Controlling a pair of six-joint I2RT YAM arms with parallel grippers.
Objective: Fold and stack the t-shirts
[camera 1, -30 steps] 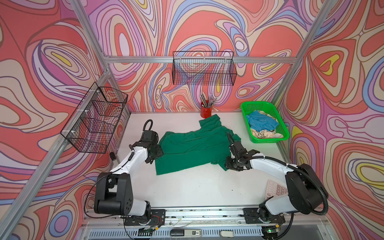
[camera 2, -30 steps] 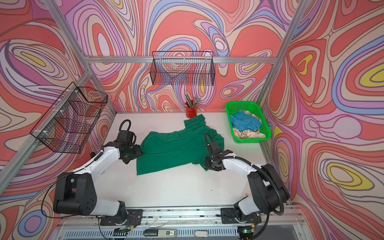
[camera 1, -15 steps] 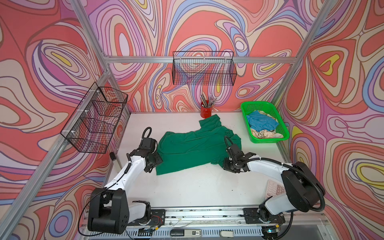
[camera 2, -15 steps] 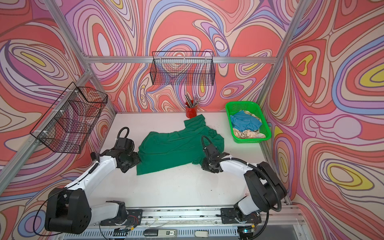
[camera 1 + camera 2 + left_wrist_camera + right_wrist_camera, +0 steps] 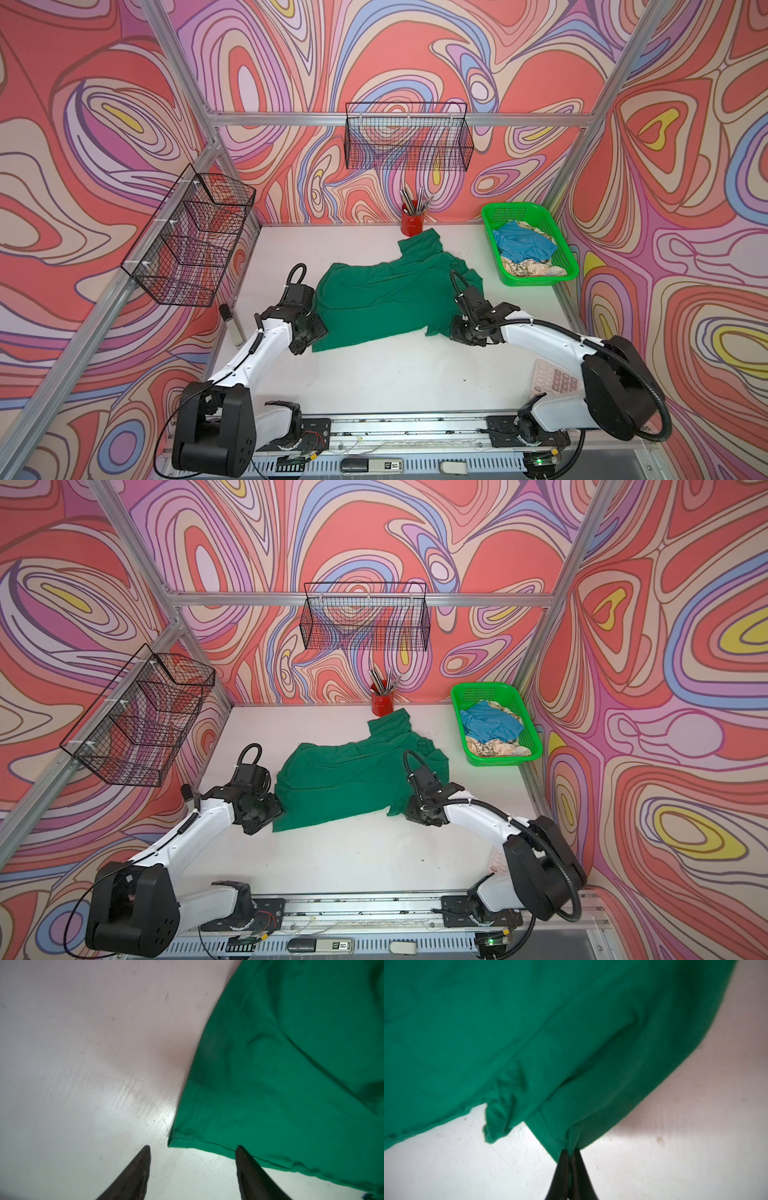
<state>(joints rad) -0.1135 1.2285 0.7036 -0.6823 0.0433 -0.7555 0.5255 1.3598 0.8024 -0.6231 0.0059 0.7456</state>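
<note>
The dark green t-shirt [image 5: 386,299] [image 5: 349,783] lies spread and wrinkled on the white table in both top views. My left gripper [image 5: 193,1148] [image 5: 306,345] is open just short of its near left corner; in the left wrist view that corner [image 5: 172,1142] lies between the fingertips. My right gripper [image 5: 570,1150] [image 5: 452,332] is shut on the edge of the green shirt [image 5: 571,1084] at its near right side, cloth pinched between the fingers. A light blue t-shirt [image 5: 521,245] and a cream patterned t-shirt [image 5: 530,269] lie bunched in the green basket [image 5: 570,266].
A red cup of pens [image 5: 412,220] stands at the back just beyond the shirt's far sleeve. Black wire baskets hang on the back wall [image 5: 409,141] and the left wall [image 5: 191,245]. A pink calculator [image 5: 555,378] lies under the right arm, and a small metal tool [image 5: 232,326] at the left edge.
My right gripper has closed on the green shirt's near right edge. My left gripper has slid down the shirt's left side to its near corner, staying open.
</note>
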